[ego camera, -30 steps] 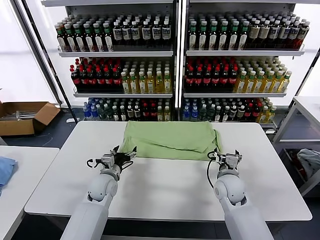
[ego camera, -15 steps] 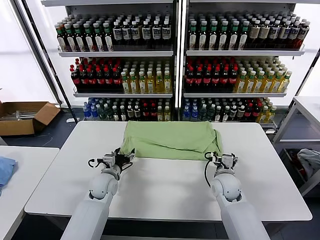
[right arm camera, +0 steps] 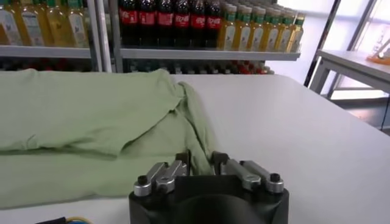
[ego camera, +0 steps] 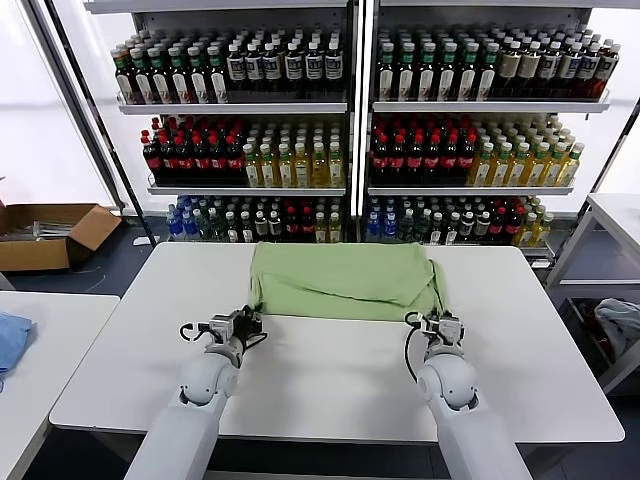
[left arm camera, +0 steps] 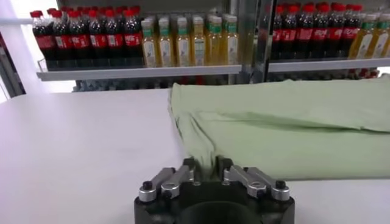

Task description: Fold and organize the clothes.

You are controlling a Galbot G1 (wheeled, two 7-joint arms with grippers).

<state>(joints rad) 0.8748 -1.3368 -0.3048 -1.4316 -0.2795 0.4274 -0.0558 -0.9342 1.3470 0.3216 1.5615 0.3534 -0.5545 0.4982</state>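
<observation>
The light green polo shirt point(ego camera: 340, 280) lies folded in a wide band across the far half of the white table point(ego camera: 330, 390). Its collar, buttons and print are hidden. My left gripper point(ego camera: 250, 322) is at the shirt's near left corner, shut on a ridge of the cloth point(left arm camera: 201, 146), which runs in between its fingers point(left arm camera: 207, 165). My right gripper point(ego camera: 438, 322) is at the near right corner, shut on the cloth point(right arm camera: 195, 134) in the same way point(right arm camera: 201, 159). Both grippers sit low over the table.
Shelves of bottles point(ego camera: 350, 130) stand behind the table. A cardboard box point(ego camera: 50, 232) lies on the floor at the left. A side table with a blue cloth point(ego camera: 8, 340) is at the near left. Another table point(ego camera: 620, 215) and a grey-blue cloth point(ego camera: 618, 325) are at the right.
Both grippers have come down a little toward the table, and the right one has shifted slightly left. The shirt's near corners are about where they were.
</observation>
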